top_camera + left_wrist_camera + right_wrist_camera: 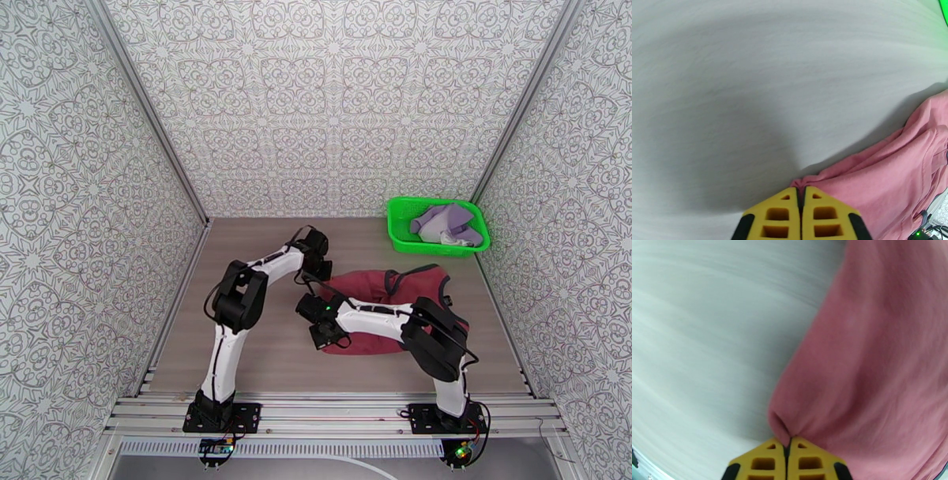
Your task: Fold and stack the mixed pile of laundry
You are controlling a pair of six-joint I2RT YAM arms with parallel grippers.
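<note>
Two arms (229, 331) (395, 317), one red tank top (359, 284), one lavender garment (449, 221), one green basket (434, 248).

green basket (426, 243), wood table (261, 351), patterned walls (332, 103)

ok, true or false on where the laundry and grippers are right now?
1. The left gripper and right gripper are both shut on the tank top. True.
2. The lavender garment lies in the basket. True.
3. The tank top is in the basket too. False: it lies spread on the table.
4. The basket sits at the table's near left. False: it sits at the far right corner.
</note>
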